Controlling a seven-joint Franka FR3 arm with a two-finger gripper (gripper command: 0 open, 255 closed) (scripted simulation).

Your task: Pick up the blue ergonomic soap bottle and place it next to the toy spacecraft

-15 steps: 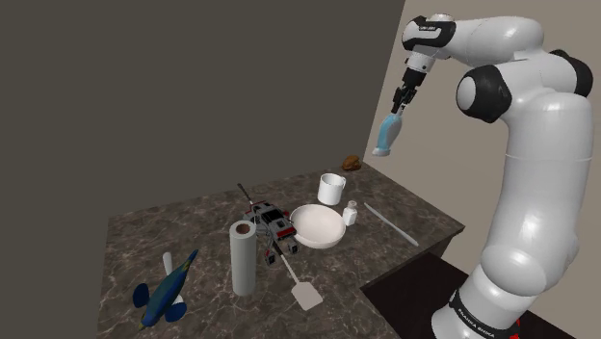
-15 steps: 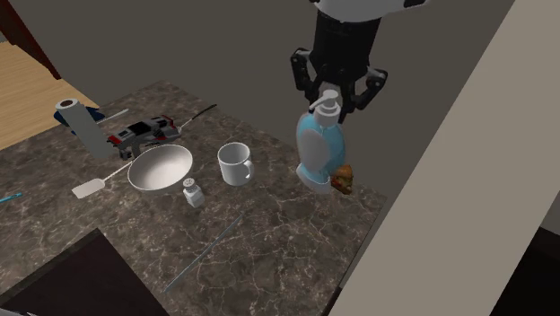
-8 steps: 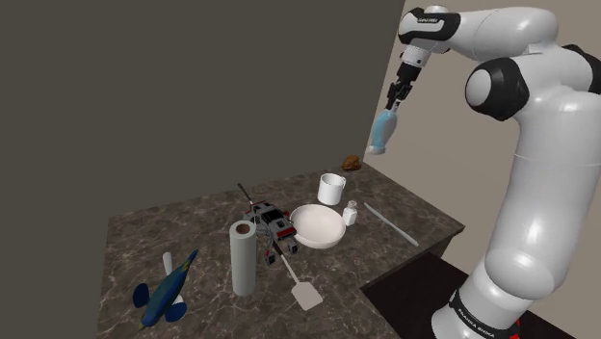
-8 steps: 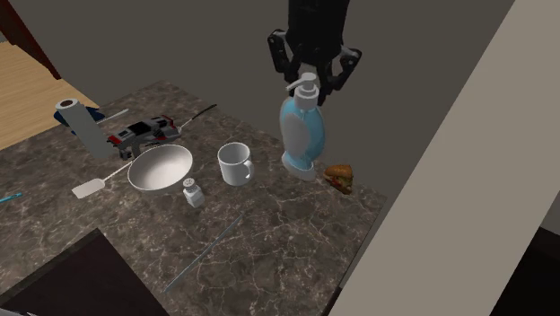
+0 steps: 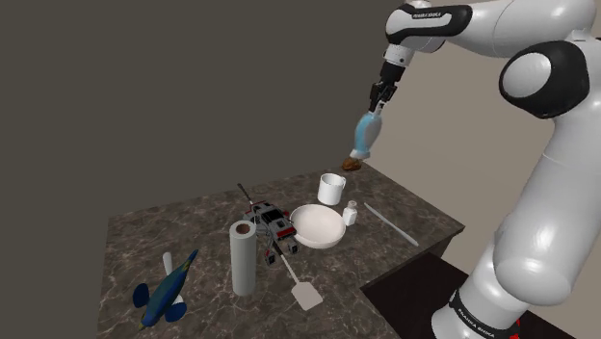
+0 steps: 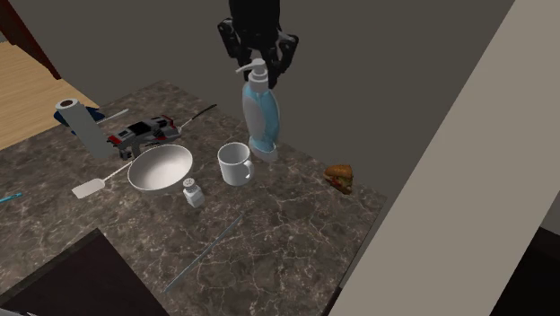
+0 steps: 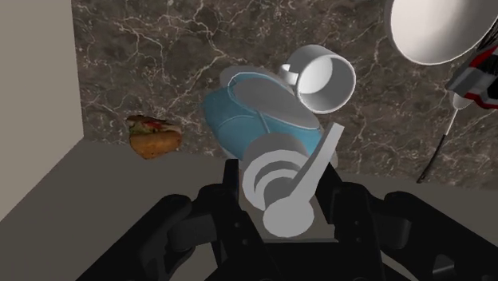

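We have the gripper (image 5: 378, 96) clamped on the pump neck of the soap bottle (image 5: 365, 136), so the blue body hangs beneath the fingers, high in the air over the back of the counter (image 5: 193, 217) and close above the mug (image 6: 235, 163). The job now, as we read it, is to carry it across to the toy spacecraft (image 5: 273, 226). We should travel at height, so the base passes over the mug and the bowl (image 5: 317, 225), and move smoothly, since a bottle held by its neck may swing. The spacecraft sits just beside the bowl, with the paper roll (image 5: 243, 257) near, so we would aim for bare counter on its open side, lower the bottle upright, and let go only once the base rests flat.
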